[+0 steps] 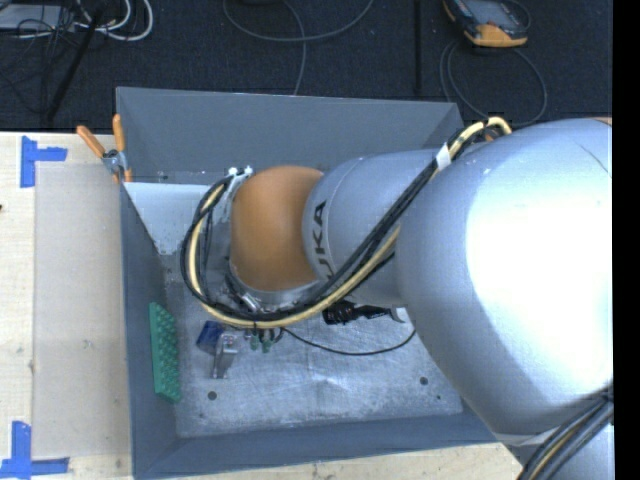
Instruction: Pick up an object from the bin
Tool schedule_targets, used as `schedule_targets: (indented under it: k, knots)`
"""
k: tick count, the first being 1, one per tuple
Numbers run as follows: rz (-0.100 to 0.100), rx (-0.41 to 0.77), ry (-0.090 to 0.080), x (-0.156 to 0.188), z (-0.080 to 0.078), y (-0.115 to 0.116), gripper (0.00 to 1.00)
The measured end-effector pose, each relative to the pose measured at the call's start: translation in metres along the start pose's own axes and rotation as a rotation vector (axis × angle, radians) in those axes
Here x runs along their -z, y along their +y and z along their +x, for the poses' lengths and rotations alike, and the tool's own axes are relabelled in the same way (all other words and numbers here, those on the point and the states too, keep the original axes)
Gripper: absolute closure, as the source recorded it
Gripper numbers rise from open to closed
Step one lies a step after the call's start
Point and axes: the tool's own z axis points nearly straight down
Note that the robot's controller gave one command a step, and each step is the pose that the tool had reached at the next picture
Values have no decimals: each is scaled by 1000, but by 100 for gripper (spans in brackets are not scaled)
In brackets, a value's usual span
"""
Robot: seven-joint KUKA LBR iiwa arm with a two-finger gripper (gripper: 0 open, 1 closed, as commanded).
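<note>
Against the left wall of the bin (140,368) I see a green studded strip (165,353); just right, a small blue piece (208,335) beside the fingers (222,360), spread or pressed I cannot tell; bare floor rightward under my arm (480,268).

Single camera, mounted above the bin (140,388), lens pointed down with a tilt toward 12 o'clock. The inner face of the far wall at 12 o'clock shows broadly, the near wall at 6 o'clock as a narrower band. Close framing: the bin spans most of the frame.

The arm (520,268) enters from 3 o'clock, sits much nearer the lens than the bin, and covers the bin's 3 o'clock side.

Margins: pale wooden surface (70,298) at 9 o'clock, and dark floor (200,58) with cables (303,68) at 12 o'clock.
</note>
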Motion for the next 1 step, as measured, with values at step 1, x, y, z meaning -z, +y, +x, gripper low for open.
schedule_targets:
  k: [1]
  knots:
    - [-1, -4, 1, 4, 0, 0, 100]
